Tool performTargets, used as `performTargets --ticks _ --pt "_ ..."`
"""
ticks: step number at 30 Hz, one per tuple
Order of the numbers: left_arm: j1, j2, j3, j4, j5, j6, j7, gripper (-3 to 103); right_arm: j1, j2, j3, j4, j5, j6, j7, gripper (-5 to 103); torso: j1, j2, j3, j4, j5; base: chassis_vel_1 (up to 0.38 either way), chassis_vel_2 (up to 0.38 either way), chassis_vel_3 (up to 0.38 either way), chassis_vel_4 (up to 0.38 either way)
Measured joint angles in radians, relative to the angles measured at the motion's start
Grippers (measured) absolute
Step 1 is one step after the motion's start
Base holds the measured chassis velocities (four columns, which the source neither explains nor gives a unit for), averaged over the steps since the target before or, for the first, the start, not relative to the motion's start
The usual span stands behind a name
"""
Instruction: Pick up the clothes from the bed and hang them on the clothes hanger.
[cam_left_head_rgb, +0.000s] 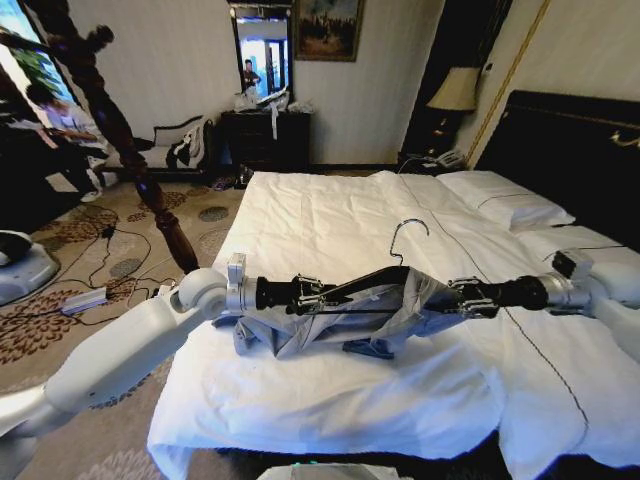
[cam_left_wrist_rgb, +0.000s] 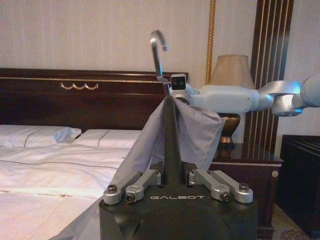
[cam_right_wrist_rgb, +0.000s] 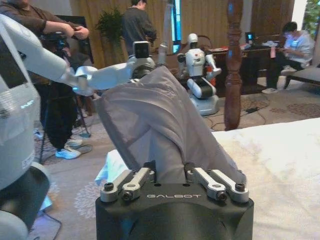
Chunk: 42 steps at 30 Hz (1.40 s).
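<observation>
Over the white bed (cam_left_head_rgb: 330, 210), the light grey-blue clothes (cam_left_head_rgb: 400, 305) hang draped on the thin clothes hanger (cam_left_head_rgb: 408, 236), whose metal hook points up. My left gripper (cam_left_head_rgb: 318, 296) is shut on the hanger's bare dark arm (cam_left_wrist_rgb: 170, 130), with the shirt (cam_left_wrist_rgb: 195, 135) falling past it and the hook (cam_left_wrist_rgb: 159, 50) above. From the other side, my right gripper (cam_left_head_rgb: 452, 296) is shut on the fabric-covered end; the cloth (cam_right_wrist_rgb: 155, 115) rises from between its fingers (cam_right_wrist_rgb: 135, 181). The hanger's end under that cloth is hidden.
A dark carved bedpost (cam_left_head_rgb: 120, 130) stands at the left of the bed. Pillows (cam_left_head_rgb: 505, 195) and the black headboard (cam_left_head_rgb: 570, 140) are at the right, with a lamp (cam_left_head_rgb: 455, 90) and nightstand (cam_left_wrist_rgb: 245, 175) beyond. Cables (cam_left_head_rgb: 100, 260) lie on the carpet. Another robot (cam_right_wrist_rgb: 200, 75) stands farther off.
</observation>
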<state>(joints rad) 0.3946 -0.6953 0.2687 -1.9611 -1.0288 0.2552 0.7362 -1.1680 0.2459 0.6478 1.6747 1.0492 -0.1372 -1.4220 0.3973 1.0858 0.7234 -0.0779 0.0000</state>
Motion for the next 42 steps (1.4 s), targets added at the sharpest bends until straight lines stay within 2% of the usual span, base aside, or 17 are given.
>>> performTargets --ticks 2,16,33,36,39,40,42 --pt "-0.008 -0.004 0.003 0.008 0.009 -0.004 0.004 18 0.000 0.001 0.002 0.010 -0.001 -0.011 -0.016 18 0.000 0.000 0.000 -0.0001 0.0000 0.000 0.000 0.000 0.000" --pt "-0.028 -0.032 0.000 0.044 0.025 -0.016 0.016 18 -0.011 0.004 0.010 0.035 -0.009 -0.024 -0.037 18 0.000 0.000 0.000 0.0000 0.0000 0.000 0.000 0.000 0.000" --pt "0.017 -0.008 -0.045 0.025 0.010 -0.034 0.002 15 -0.010 0.009 0.012 0.039 0.001 -0.035 -0.024 18 0.000 0.000 0.000 0.0000 -0.0001 0.000 0.000 0.000 0.000" --pt "0.028 -0.003 -0.058 0.029 0.010 -0.037 -0.011 20 -0.013 0.009 0.012 0.045 0.001 -0.037 -0.021 18 0.000 0.000 0.000 0.0000 -0.0001 0.000 0.000 0.000 0.000" --pt "0.036 0.003 -0.068 0.034 0.010 -0.040 -0.024 36 -0.022 0.009 0.014 0.053 0.000 -0.039 -0.021 18 0.000 0.000 0.000 0.0000 -0.0001 0.000 0.000 0.000 0.000" --pt "0.036 0.003 -0.068 0.034 0.010 -0.040 -0.024 36 -0.022 0.009 0.014 0.053 0.000 -0.039 -0.021 18 0.000 0.000 0.000 0.0000 -0.0001 0.000 0.000 0.000 0.000" --pt "0.041 0.006 -0.070 0.032 0.010 -0.041 -0.032 47 -0.028 0.009 0.017 0.058 0.000 -0.041 -0.024 18 0.000 0.000 0.000 0.0000 -0.0001 0.000 0.000 0.000 0.000"
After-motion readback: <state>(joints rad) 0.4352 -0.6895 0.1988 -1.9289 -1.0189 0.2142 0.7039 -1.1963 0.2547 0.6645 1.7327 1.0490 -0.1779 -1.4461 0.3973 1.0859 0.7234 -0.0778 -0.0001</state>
